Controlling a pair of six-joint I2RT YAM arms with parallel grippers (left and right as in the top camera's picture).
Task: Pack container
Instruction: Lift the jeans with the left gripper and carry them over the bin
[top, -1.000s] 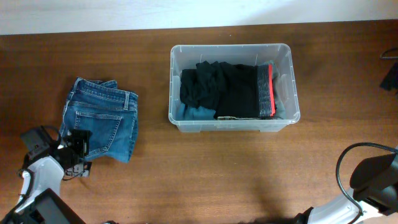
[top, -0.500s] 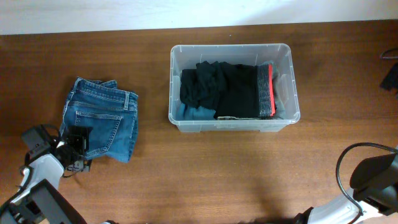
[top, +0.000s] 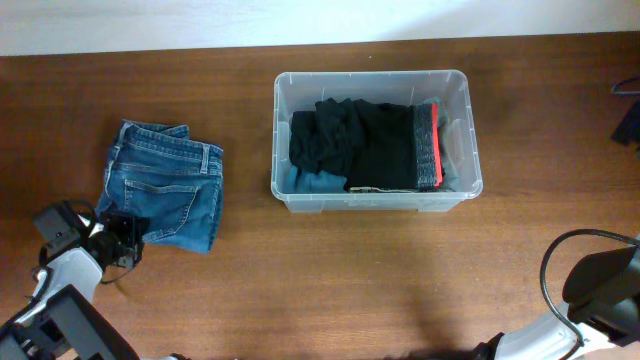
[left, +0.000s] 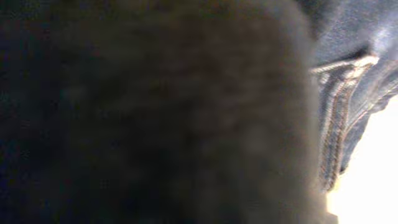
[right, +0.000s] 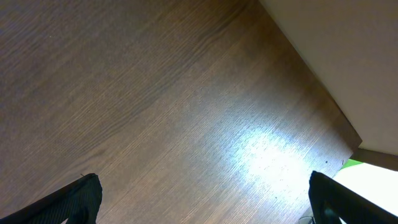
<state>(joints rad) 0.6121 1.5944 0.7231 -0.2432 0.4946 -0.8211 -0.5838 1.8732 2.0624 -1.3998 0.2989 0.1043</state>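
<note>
The left gripper (top: 126, 243) sits at the near-left corner of the folded jeans (top: 165, 192), touching the denim edge. How far its jaws stand apart cannot be told: from above they are a small dark shape against the cloth, and the left wrist view is nearly all dark blur, with only a strip of denim and a stitched seam (left: 339, 124) at the right. The right gripper (right: 205, 202) has its jaws spread wide with nothing between them, its dark fingertips (right: 78, 198) in the lower corners of its wrist view over bare wooden bench (right: 155, 93). The container (top: 372, 76), a clear rectangular bin, stands on the bench right of centre toward the far edge, well apart from the jeans and both arms. In it lie black clothes (top: 355, 140) covering most of the floor, a red and grey band (top: 432, 145) along their right side, and pale blue fabric (top: 318, 182) showing beneath at the near-left. The left arm (top: 68, 272) reaches in low from the near-left corner toward the jeans; the right arm (top: 600, 285) is folded at the near-right corner
</note>
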